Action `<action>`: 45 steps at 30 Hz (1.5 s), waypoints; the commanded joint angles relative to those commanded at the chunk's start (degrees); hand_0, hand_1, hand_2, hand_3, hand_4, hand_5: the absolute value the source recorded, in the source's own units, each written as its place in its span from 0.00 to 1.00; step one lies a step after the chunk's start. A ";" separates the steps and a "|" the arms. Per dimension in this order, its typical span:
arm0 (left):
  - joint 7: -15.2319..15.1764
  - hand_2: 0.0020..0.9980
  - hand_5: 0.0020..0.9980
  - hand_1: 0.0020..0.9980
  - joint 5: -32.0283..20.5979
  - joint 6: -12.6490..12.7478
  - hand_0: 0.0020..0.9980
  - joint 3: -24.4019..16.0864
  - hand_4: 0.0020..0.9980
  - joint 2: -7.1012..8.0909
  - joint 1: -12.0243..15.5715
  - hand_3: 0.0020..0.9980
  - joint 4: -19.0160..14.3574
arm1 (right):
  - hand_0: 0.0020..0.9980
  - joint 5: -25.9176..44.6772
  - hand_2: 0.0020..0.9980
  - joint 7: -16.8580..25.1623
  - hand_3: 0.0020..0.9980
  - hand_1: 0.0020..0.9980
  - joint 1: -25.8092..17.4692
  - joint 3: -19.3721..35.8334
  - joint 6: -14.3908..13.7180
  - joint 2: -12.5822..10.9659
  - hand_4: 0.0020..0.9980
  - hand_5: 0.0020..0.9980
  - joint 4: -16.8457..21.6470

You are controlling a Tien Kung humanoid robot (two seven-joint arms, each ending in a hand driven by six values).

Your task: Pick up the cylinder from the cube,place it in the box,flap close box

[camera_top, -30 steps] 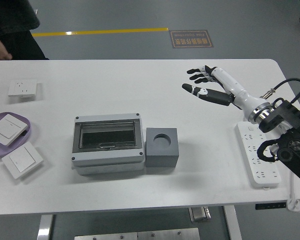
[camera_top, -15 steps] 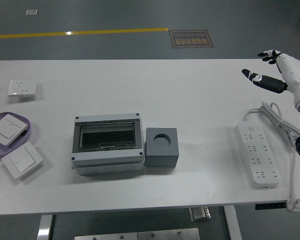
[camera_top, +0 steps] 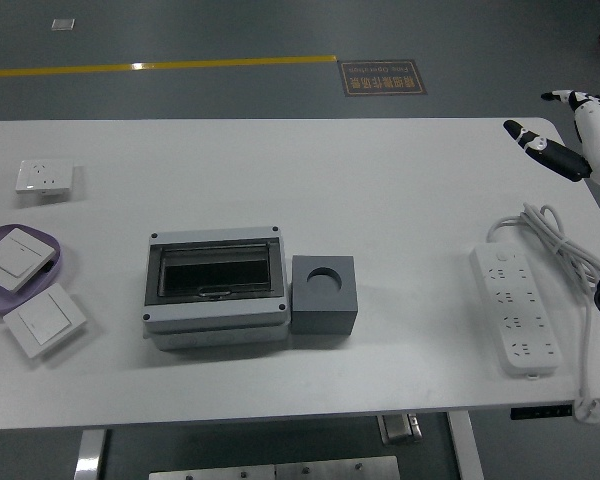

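A grey box [camera_top: 216,287] with a clear flap lid lies shut at the table's middle. Right beside it stands a dark grey cube [camera_top: 324,294] with an empty round hole in its top. No cylinder shows anywhere. My right hand [camera_top: 560,130] is at the far right edge of the table, fingers spread and holding nothing, well away from the cube. My left arm is out of view.
A white power strip [camera_top: 516,308] with its cable lies at the right. A white socket plate [camera_top: 45,177] lies at far left. A purple plate [camera_top: 60,262] holds a white switch [camera_top: 16,257]; another switch [camera_top: 44,319] lies beside it.
My right hand has drawn back to the right, from over the table to its far right edge. The person at the top left has left the view.
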 joint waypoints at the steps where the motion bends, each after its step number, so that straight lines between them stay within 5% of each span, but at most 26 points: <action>1: 0.02 0.67 0.25 0.68 -0.02 0.01 0.68 0.01 0.69 -0.03 0.01 0.70 0.00 | 1.00 0.08 0.90 0.11 0.85 0.92 -0.17 0.12 -0.16 0.18 1.00 1.00 0.02; 13: -0.01 0.67 0.25 0.69 -0.01 0.00 0.68 -0.41 0.69 -0.16 -0.07 0.70 0.05 | 1.00 2.53 0.88 2.61 0.82 0.91 -1.63 0.66 -2.90 3.43 1.00 1.00 2.20; 45: 0.08 0.67 0.25 0.68 0.54 -0.09 0.68 -0.93 0.69 -0.18 -0.53 0.69 0.10 | 1.00 6.27 0.87 4.85 0.79 0.90 -2.73 1.65 -3.59 3.45 1.00 1.00 2.51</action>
